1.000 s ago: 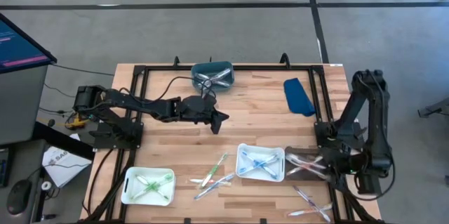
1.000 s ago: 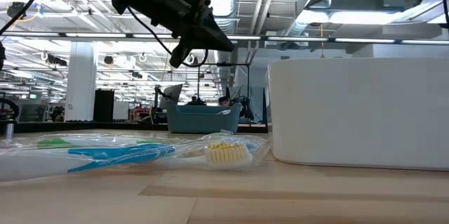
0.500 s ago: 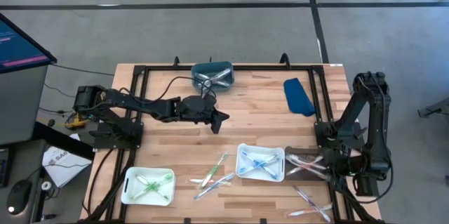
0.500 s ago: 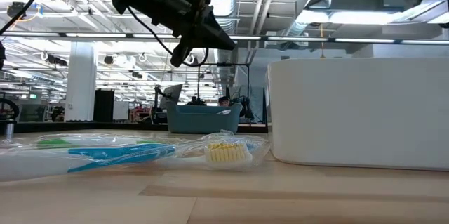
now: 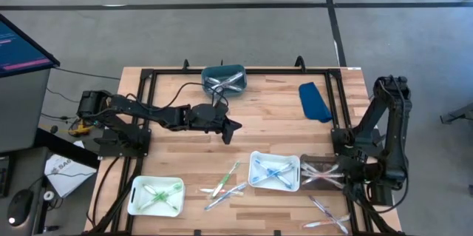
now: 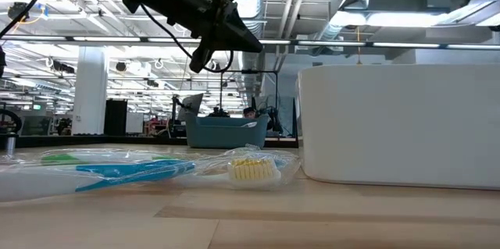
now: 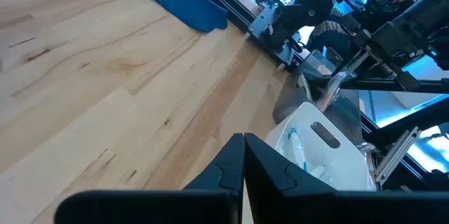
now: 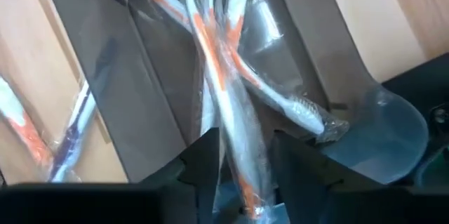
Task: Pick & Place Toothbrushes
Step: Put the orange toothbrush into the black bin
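Observation:
Wrapped toothbrushes with orange-and-white handles (image 8: 210, 48) lie crossed in a grey tray (image 5: 312, 163) at the table's right. My right gripper (image 8: 244, 141) points down into this tray, open, with one wrapped toothbrush (image 8: 235, 112) between its fingers. More toothbrushes lie in a white tray (image 5: 275, 171), a second white tray (image 5: 155, 195) and a teal bin (image 5: 224, 79). Loose ones (image 5: 225, 180) rest on the wood. My left gripper (image 5: 235, 126) hangs shut above the table's middle, holding nothing. My right gripper comes from above, its fingers (image 8: 203, 157) on either side of the wrapped toothbrush's handle (image 8: 242, 136) and across it. The toothbrush lies on the others in the grey tray. I cannot tell whether the fingers touch the wrapper.
A blue cloth (image 5: 314, 101) lies at the far right. Two more loose toothbrushes (image 5: 327, 212) lie near the front right edge. A black frame (image 5: 148, 81) runs round the table. Bare wood shows between the left gripper and the blue cloth.

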